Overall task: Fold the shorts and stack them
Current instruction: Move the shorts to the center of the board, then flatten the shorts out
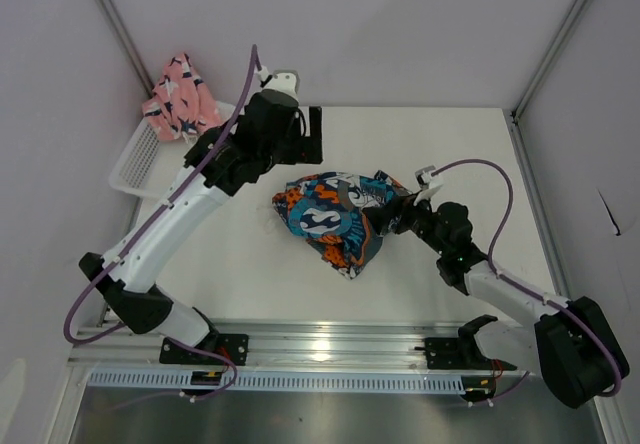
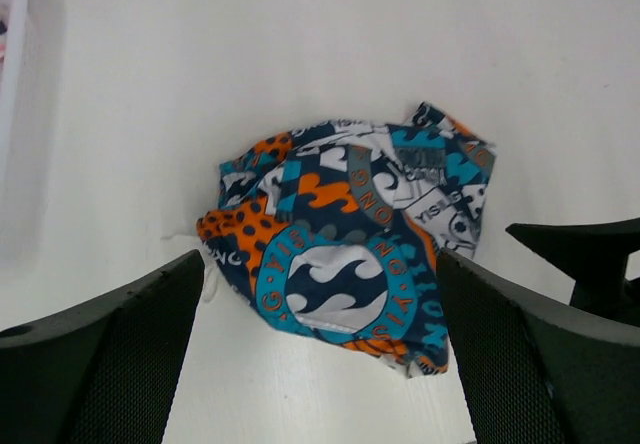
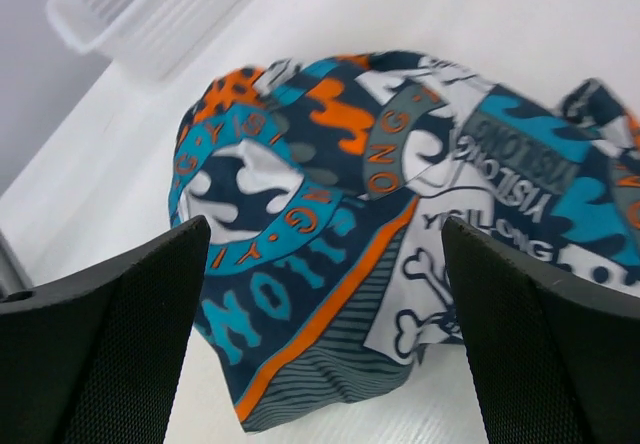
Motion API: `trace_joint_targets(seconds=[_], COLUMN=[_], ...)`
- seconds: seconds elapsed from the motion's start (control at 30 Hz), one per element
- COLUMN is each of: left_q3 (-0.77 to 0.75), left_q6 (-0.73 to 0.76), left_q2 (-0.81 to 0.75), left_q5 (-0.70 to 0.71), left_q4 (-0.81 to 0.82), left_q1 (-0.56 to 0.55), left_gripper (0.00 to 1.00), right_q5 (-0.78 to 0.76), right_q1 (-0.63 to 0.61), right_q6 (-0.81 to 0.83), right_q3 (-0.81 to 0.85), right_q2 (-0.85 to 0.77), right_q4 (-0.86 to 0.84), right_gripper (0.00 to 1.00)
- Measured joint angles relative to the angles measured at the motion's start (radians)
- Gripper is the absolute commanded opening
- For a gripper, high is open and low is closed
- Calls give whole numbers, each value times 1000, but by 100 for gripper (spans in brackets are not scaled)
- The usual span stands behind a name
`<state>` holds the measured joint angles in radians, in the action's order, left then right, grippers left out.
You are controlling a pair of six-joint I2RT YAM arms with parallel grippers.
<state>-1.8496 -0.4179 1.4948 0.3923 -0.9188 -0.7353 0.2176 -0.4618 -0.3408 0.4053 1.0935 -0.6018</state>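
At the table's centre lie the bunched blue, orange, white and grey printed fabric shorts (image 1: 335, 222). The left gripper (image 2: 320, 364) at their 11 o'clock and the right gripper (image 3: 320, 344) at 3 both stand spread and empty. Pinching several layers at once would likely drag the wad rather than flatten it. The pink patterned shorts (image 1: 180, 99) sit at 10 o'clock, on the white plastic mesh basket (image 1: 135, 169).

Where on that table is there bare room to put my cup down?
Bare table: the far right, between the printed shorts and the right wall; and the near middle, between shorts and front rail. Crowded: the far-left corner, with the basket and pink shorts.
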Motion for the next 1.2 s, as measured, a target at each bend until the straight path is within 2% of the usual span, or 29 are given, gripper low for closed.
trace_joint_targets(seconds=[0.1, 0.2, 0.37, 0.47, 0.7, 0.77, 0.8, 0.83, 1.0, 1.07, 1.1, 1.17, 1.2], left_q3=[78, 227, 552, 682, 785, 811, 824, 837, 898, 917, 927, 954, 971], left_q6=[-3, -15, -55, -80, -109, -115, -117, -120, -133, -135, -137, -145, -152], left_q2=[-10, -55, -199, -288, -414, -436, -444, -451, -473, -477, -478, -480, -481], left_q5=[15, -1, -105, -153, -232, -259, -271, -283, -346, -366, -376, -395, -406], left_q4=[2, 47, 168, 217, 310, 328, 337, 345, 383, 391, 400, 426, 444], left_q1=[11, 53, 200, 294, 350, 377, 391, 403, 455, 462, 464, 466, 467], left_gripper=[99, 99, 99, 99, 99, 99, 99, 99, 99, 99, 99, 99, 99], right_q5=[45, 61, 33, -3, -138, -189, -211, -231, -346, -393, -414, -450, -468], right_q1=[-45, -108, -259, -333, -466, -505, -520, -531, -557, -560, -562, -564, -565], right_q6=[34, 82, 197, 260, 405, 441, 456, 474, 519, 536, 545, 553, 552], right_q3=[25, 69, 168, 219, 350, 393, 413, 435, 515, 529, 534, 545, 551], right_q2=[46, 82, 147, 185, 276, 308, 327, 349, 466, 504, 520, 549, 560], right_q4=[19, 54, 144, 197, 381, 429, 455, 475, 560, 591, 604, 629, 642], right_gripper=[99, 93, 89, 87, 78, 70, 62, 61, 66, 45, 25, 10, 6])
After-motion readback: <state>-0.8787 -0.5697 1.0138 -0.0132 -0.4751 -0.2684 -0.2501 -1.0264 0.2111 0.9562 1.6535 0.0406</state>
